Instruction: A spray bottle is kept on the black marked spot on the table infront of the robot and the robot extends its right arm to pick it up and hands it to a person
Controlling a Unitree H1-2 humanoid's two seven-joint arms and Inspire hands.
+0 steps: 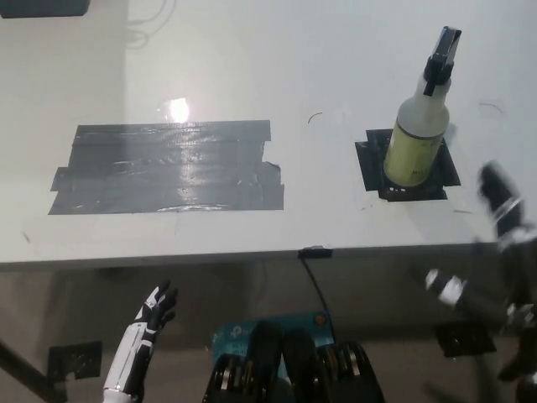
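Spray bottle (417,138) upright on black marked spot (369,159); label unreadable.

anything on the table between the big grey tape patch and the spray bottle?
Head view: nothing stands between the wide dark-grey tape patch and the translucent, black-nozzled spray bottle. Only bare white table with a faint curved mark.

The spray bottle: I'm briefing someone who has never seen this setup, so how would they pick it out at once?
Start at the white table and skip the big grey tape patch on its left half. On the right half lies a small black marked square; the spray bottle stands upright on it. It is the only standing object there, with a pale yellowish body and a black trigger nozzle.
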